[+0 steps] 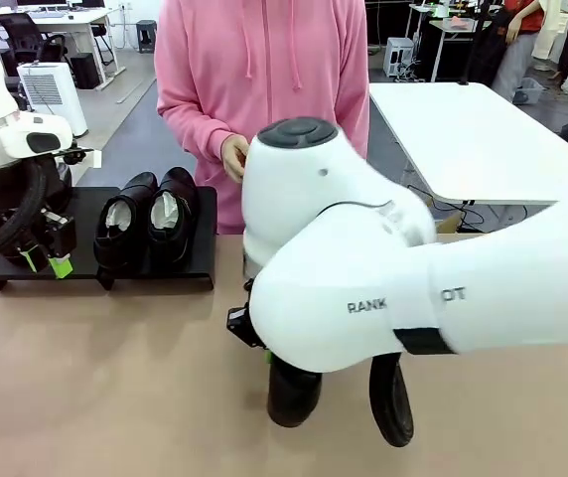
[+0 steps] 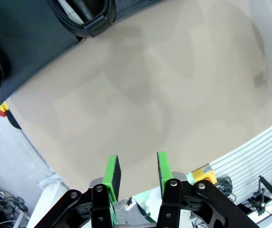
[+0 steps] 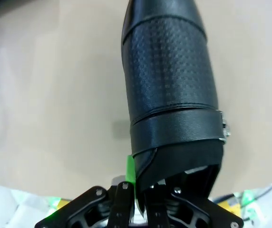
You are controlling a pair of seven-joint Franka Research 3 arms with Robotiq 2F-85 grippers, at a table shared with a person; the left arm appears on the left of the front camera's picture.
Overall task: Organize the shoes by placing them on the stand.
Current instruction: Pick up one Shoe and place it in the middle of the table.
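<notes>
Pinched shut, my right gripper [image 3: 138, 190] clamps the rim of a glossy black leather dress shoe [image 3: 171, 90] whose toe points away from my fingers, above the bare tan tabletop [image 3: 45, 95]. My left gripper [image 2: 136, 173] hangs part-spread and empty just in front of the low matte-black rectangular stand [image 1: 85, 266]. I judge I am lowering the shoe, and next I must set it down right here on the open tabletop, away from the two black shoes [image 1: 150, 221] already on the stand; my own white arm [image 1: 383, 288] hides the grip from the front, and I cannot make out a fourth shoe.
</notes>
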